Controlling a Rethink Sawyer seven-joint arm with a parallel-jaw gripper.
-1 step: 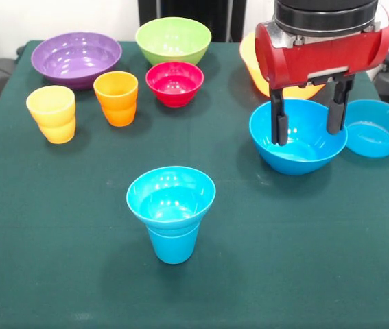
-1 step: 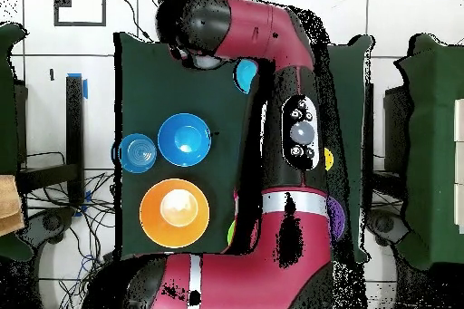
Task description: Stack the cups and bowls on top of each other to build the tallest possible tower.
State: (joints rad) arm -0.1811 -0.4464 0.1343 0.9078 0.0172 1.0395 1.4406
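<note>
My gripper (image 1: 307,122) is open, its two black fingers (image 1: 278,127) hanging spread high above the table, nearer the front than a large blue bowl (image 1: 297,140) at the right. The same blue bowl (image 2: 184,140) shows from above. The tower (image 1: 171,212) stands near the front middle: a blue cup with a blue bowl seated in its mouth. A yellow cup (image 1: 51,113) and an orange cup (image 1: 116,98) stand at the left. Behind them are a purple bowl (image 1: 76,58), a green bowl (image 1: 173,40) and a red bowl (image 1: 174,83).
A smaller blue bowl (image 1: 376,127) sits right beside the large one, also seen as the small blue bowl (image 2: 138,153) from above. A yellow-orange bowl (image 2: 174,214) lies behind the gripper. In the overhead view the red arm (image 2: 272,142) hides much of the green cloth.
</note>
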